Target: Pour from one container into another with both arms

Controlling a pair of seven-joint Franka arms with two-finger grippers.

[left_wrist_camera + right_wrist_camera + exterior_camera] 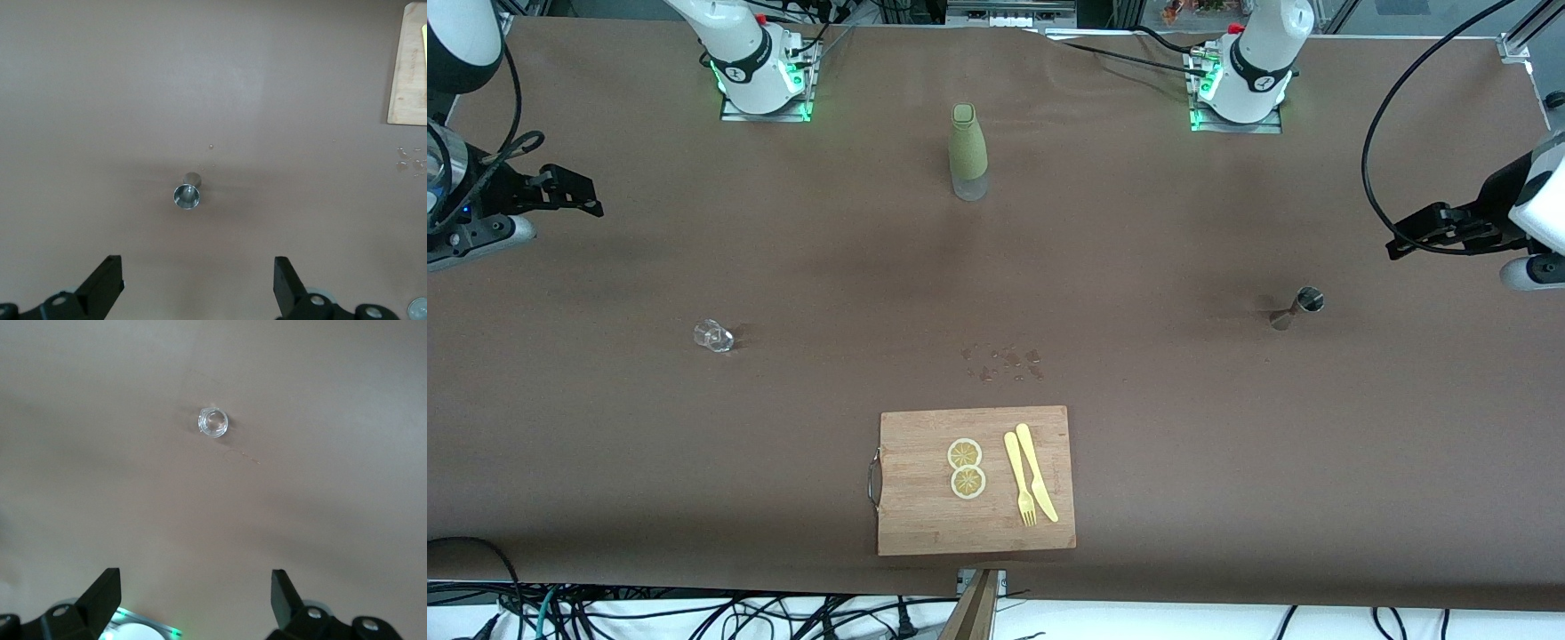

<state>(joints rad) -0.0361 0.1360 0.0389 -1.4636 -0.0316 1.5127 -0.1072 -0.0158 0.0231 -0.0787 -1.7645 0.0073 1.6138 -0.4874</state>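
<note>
A small steel jigger [1298, 307] stands on the brown table toward the left arm's end; the left wrist view looks down into the jigger [187, 194]. A small clear glass [713, 336] sits toward the right arm's end and appears as the glass [213, 423] in the right wrist view. My left gripper [1405, 242] hangs open above the table near the jigger, its fingers [107, 280] wide apart and empty. My right gripper [583, 197] hangs open above its end of the table, its fingers [283, 597] also empty.
A green bottle with a clear base [968, 151] stands between the two arm bases. A wooden cutting board [925, 524] near the front edge carries two lemon slices [966, 468], a yellow fork and a knife. Water drops [1005, 363] lie just above the board.
</note>
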